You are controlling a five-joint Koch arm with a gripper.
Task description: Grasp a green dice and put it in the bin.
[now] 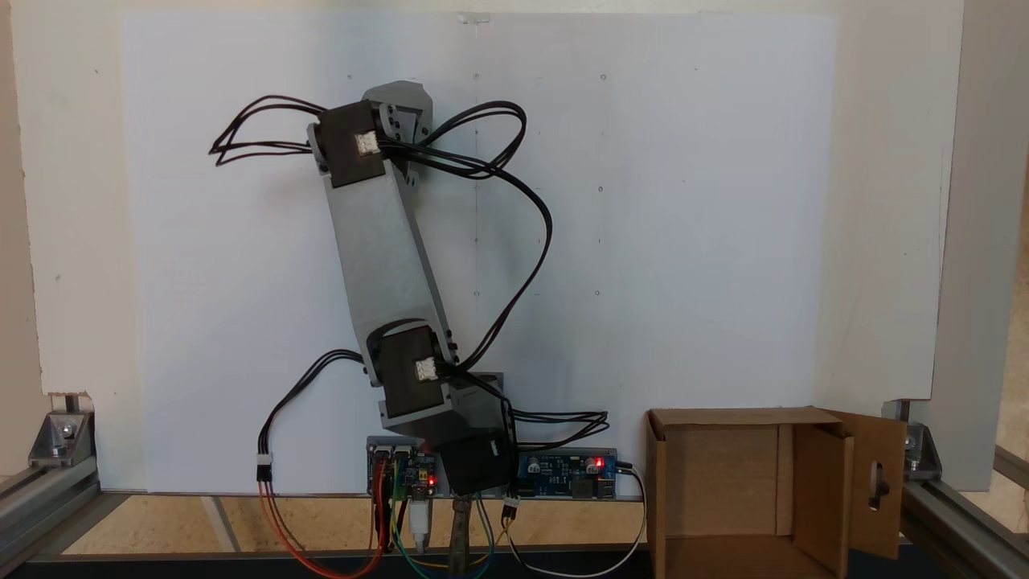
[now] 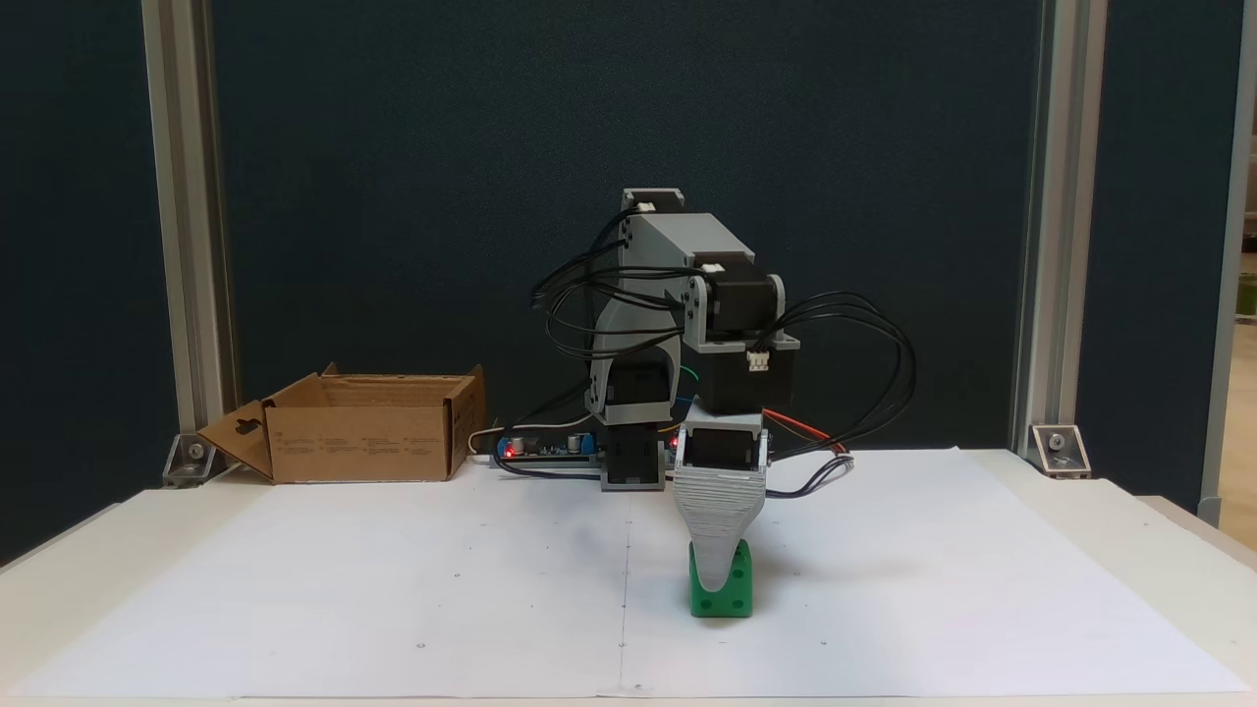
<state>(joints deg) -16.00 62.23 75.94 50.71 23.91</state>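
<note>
The green dice stands on the white sheet in front of the arm's base, right of the sheet's centre line. My gripper comes down on it from above. One ribbed grey jaw covers the middle of the dice's front face, and the other jaw lies behind it, so the gap is hidden. In the fixed view from above, the stretched-out arm's wrist covers the dice. The bin, a brown cardboard box with open flaps, sits at the back left; from above the bin is at the lower right beside the base.
Circuit boards with red lights and loose black cables surround the arm's base. Aluminium frame posts stand at the table's back corners. A white paper sheet covers the table.
</note>
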